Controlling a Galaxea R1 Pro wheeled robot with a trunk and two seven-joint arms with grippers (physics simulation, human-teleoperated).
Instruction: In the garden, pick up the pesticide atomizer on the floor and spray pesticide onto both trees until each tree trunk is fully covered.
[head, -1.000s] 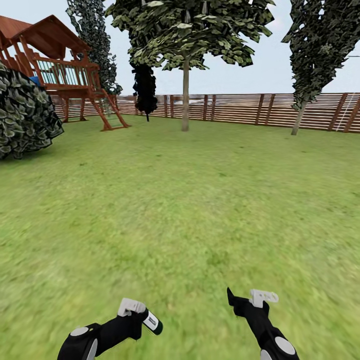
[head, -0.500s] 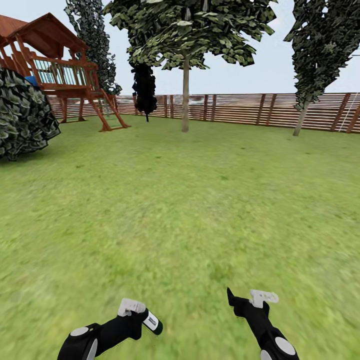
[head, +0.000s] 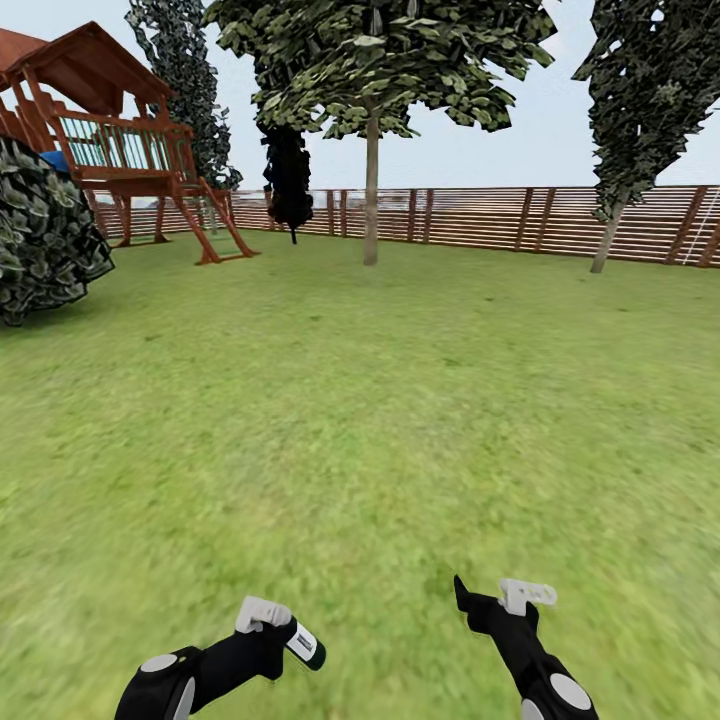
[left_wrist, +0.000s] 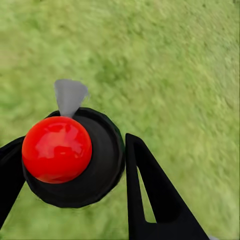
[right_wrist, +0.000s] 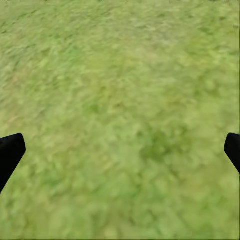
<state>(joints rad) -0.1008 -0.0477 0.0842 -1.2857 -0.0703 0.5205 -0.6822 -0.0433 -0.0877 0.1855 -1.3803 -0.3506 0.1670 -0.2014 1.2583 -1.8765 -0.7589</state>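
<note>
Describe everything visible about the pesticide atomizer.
The pesticide atomizer is a small dark bottle with a pale label band, held off the grass in the left gripper, tilted and pointing forward-right. The left wrist view looks down on its glossy red cap atop a round black body, with black fingers on both sides.

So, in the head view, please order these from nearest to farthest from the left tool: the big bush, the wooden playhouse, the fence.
1. Big bush, at the far left, nearest the left tool.
2. Wooden playhouse, behind the bush.
3. Fence, along the back.
</note>
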